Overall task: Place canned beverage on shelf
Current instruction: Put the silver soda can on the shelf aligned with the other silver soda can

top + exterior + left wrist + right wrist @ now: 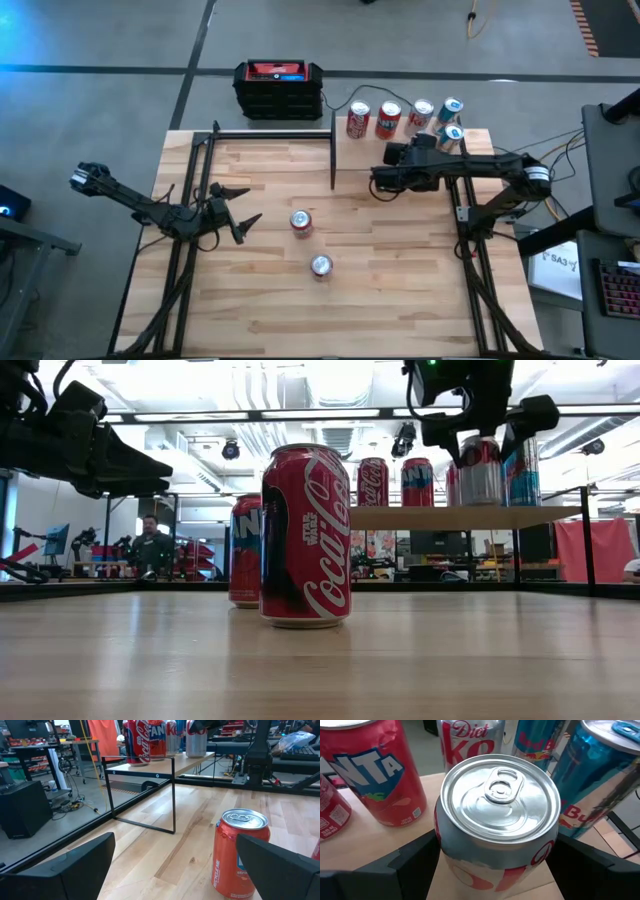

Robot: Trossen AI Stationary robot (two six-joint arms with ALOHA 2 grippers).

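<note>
A: Where is the right gripper (381,181)?
B: Over the shelf (345,150), its jaws closed around a silver-and-red can (497,822). That can stands among the other cans (404,118) on the board, a Fanta beside it.
A: And the left gripper (238,208)?
B: It sits low over the tabletop (400,280), jaws spread wide and holding nothing, with an orange can (240,852) just ahead. A Coca-Cola can (305,535) stands nearby on the wood.

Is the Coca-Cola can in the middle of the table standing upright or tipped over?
Upright. The Coca-Cola can rests on its flat base on the table, sides vertical; from above its round lid and some of its side show.
</note>
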